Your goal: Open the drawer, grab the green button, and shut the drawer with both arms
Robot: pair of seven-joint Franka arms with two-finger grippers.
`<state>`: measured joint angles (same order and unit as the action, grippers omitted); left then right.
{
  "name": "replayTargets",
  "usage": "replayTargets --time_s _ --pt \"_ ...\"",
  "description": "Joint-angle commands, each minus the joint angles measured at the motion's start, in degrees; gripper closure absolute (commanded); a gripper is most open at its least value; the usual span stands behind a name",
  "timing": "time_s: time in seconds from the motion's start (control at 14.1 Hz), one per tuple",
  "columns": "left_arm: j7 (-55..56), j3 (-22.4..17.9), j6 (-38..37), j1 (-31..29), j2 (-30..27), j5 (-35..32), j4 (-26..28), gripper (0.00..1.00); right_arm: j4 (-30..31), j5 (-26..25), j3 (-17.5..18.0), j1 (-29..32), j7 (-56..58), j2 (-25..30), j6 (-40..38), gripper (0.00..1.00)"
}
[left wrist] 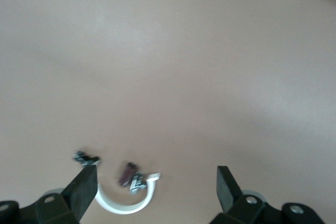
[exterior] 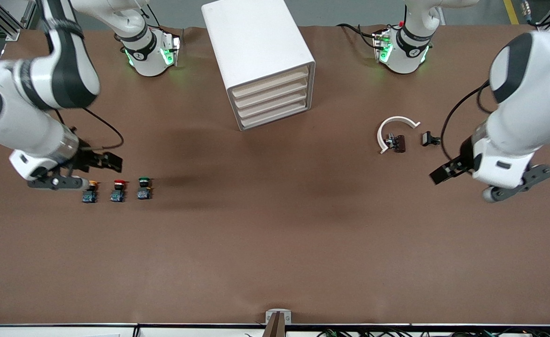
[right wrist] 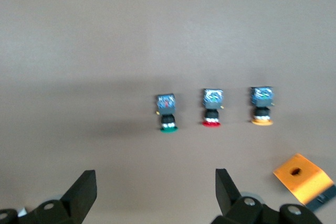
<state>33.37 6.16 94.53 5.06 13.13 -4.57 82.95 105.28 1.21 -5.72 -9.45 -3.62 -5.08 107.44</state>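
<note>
Well apart, green button [right wrist: 168, 113] from right gripper's fingers [right wrist: 84, 190].

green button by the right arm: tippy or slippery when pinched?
The green button lies on its side, cap wider than body, so it may roll or pivot if nudged. Its small, hard-looking body probably slips unless pinched squarely. The open right hand hovers beside the row.

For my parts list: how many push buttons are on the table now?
3, in one row toward the right arm's end of the table: the yellow button at the outer end, the red button in the middle, the green button closest to the cabinet. Closed drawers may hide more.
</note>
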Motion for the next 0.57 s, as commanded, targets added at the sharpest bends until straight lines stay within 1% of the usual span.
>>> replayTargets --time_s 0.0,0.07,0.21,0.36,0.5 --pt "-8.1 0.8 -3.6 -3.0 -5.5 2.2 2.4 0.00 -6.8 -0.2 0.4 3.6 3.0 0.4 -8.3 0.00" --pt "-11.3 0.3 -3.9 -3.8 -7.4 4.6 3.3 0.00 -11.0 -0.2 0.4 3.6 3.2 0.3 -12.8 0.00" --pt "-15.9 0.0 -3.9 -5.4 -10.9 5.4 6.6 0.00 -17.9 -0.9 0.4 3.8 3.2 -0.2 -20.1 0.00" --pt "-22.0 -0.4 -4.7 -6.0 -14.5 5.4 9.2 0.00 -19.1 -1.7 0.4 4.4 3.2 -0.3 -20.9 0.00" --pt "-23.2 -1.1 -5.6 -6.0 -16.5 5.4 10.4 0.00 -19.2 -1.9 0.4 4.4 3.2 -0.3 -20.9 0.00"
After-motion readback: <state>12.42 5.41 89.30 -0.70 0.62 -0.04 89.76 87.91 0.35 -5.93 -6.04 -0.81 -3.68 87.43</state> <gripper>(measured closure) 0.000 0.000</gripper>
